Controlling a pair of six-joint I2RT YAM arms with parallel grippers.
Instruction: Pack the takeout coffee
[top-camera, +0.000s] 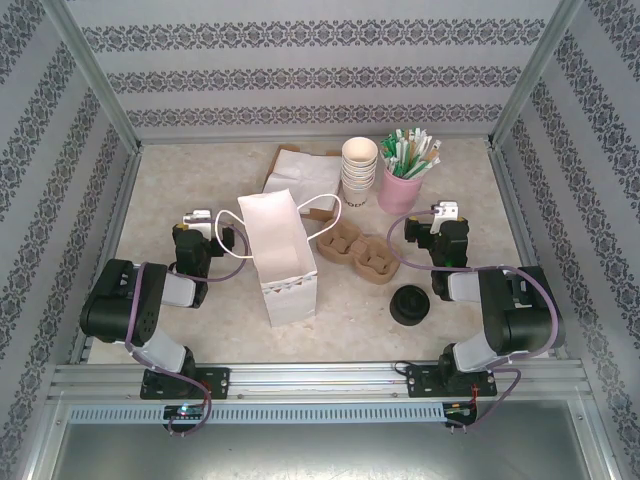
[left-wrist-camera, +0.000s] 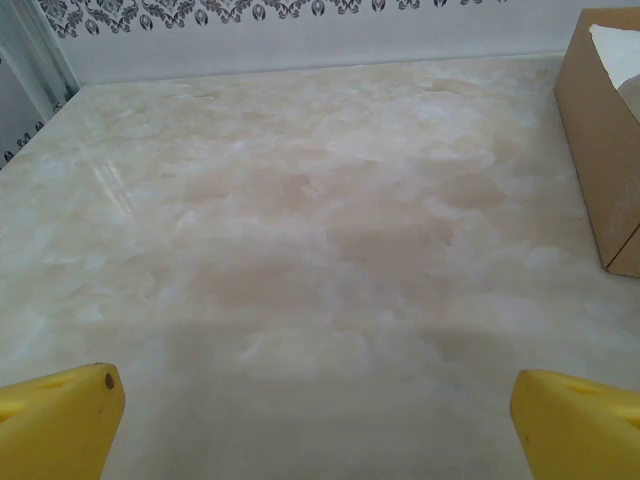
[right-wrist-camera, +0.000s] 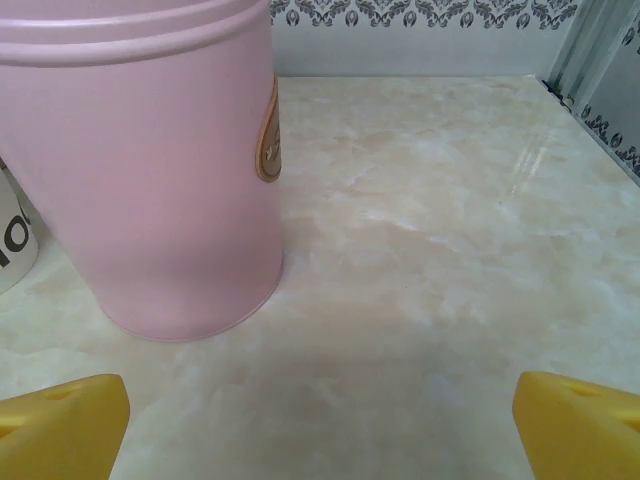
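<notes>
1. Pincers: my left gripper (left-wrist-camera: 315, 425) and right gripper (right-wrist-camera: 320, 428) both gape, holding nothing.
2. Takeout coffee (top-camera: 410, 305), as I judge the black domed thing, stands beside my right arm, apart from the white bag (top-camera: 285, 270).
3. Nothing is packed; grasping, carrying and bagging remain.

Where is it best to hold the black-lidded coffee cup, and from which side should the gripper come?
Probably grip the coffee cup around its side wall, jaws level, coming from its right with the open right gripper. It stands upright and round, and the pulp carrier lies close at its far-left.
</notes>
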